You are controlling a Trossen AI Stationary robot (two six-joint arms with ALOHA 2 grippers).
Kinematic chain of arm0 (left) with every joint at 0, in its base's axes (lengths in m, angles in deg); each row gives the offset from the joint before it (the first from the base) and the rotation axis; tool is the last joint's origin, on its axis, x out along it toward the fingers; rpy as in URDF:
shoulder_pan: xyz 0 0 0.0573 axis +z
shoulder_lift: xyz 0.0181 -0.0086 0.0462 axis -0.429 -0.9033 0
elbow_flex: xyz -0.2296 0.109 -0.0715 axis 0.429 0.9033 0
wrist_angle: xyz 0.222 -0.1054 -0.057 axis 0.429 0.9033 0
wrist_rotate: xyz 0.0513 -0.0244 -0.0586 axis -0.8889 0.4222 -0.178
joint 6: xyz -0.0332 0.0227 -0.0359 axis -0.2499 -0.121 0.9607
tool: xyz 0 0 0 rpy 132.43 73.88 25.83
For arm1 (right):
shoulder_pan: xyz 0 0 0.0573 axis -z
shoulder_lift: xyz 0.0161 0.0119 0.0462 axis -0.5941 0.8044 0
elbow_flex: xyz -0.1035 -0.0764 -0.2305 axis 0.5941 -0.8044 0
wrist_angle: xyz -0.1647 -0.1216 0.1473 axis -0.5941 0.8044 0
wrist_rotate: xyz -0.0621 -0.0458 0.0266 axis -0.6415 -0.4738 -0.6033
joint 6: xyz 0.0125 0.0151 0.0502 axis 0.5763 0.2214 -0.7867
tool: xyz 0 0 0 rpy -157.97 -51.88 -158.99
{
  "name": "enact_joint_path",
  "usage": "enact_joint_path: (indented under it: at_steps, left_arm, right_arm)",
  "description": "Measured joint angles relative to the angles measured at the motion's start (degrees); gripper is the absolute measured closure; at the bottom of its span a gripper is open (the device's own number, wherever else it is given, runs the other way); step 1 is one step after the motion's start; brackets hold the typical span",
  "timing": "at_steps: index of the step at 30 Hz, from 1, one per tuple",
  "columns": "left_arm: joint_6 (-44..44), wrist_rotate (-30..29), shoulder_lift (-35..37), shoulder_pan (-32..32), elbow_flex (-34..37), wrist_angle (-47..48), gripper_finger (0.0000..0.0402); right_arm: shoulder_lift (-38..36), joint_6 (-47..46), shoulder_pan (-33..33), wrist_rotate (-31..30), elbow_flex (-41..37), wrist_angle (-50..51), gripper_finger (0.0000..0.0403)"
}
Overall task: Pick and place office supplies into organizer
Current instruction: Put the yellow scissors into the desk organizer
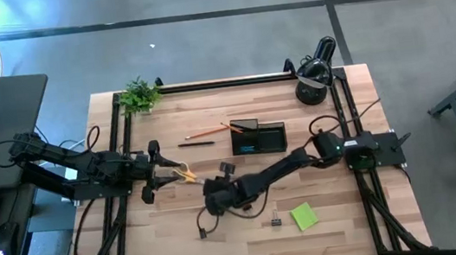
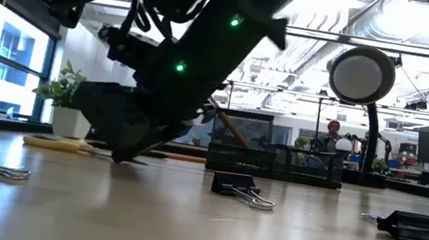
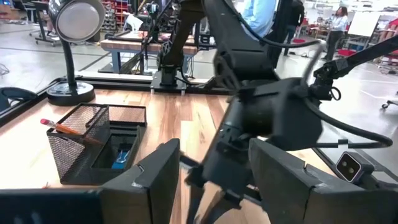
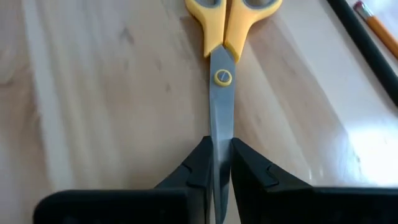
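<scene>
The yellow-handled scissors (image 1: 187, 174) lie closed on the table, handles toward the left arm. My right gripper (image 1: 212, 187) reaches in from the right and is shut on their blades (image 4: 221, 115). My left gripper (image 1: 163, 168) is open just left of the yellow handles (image 4: 233, 18), touching nothing; in its wrist view its fingers (image 3: 155, 180) frame the right gripper. The black mesh organizer (image 1: 260, 137) stands farther back with a pencil (image 3: 65, 129) leaning in its tall section. An orange pencil (image 1: 203, 134) and a black pen (image 1: 197, 143) lie left of it. My right gripper pinches the closed blades (image 4: 221, 118) of the scissors between its two fingers (image 4: 196, 171), near the tip end. The fingers lie along the blades, slanting down from the table's right. The scissors lie flat, with the handles on the wood.
The lime-green sticky pad (image 1: 303, 216) and black binder clips (image 1: 274, 221) (image 1: 203, 231) lie near the front edge. A black desk lamp (image 1: 315, 73) stands at the far right corner and a small plant (image 1: 139, 95) at the far left. People show in the room behind.
</scene>
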Motion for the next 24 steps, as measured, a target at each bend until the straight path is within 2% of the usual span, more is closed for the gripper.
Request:
enact_joint_path:
  at_steps: [8, 13, 16, 24]
  left_arm:
    - [0.04, -0.05, 0.0, 0.01, 0.0, -0.3, 0.0218]
    - [0.15, -0.07, 0.0, 0.0, 0.0, -0.32, 0.0218]
    - [0.15, -0.07, 0.0, 0.0, 0.0, -0.32, 0.0218]
    - [0.2, -0.07, 0.0, 0.01, 0.0, -0.36, 0.0218]
  right_arm:
    - [-1.79, -5.46, -3.47, -3.48, -0.4, 6.07, 0.0372]
    - [-3.87, -6.12, -3.8, 3.52, -0.48, 9.22, 0.0368]
    - [-4.03, -7.72, -3.84, 5.59, -0.37, 10.71, 0.0365]
    - [-4.01, -5.39, -3.97, 3.59, -0.42, 8.64, 0.0305]
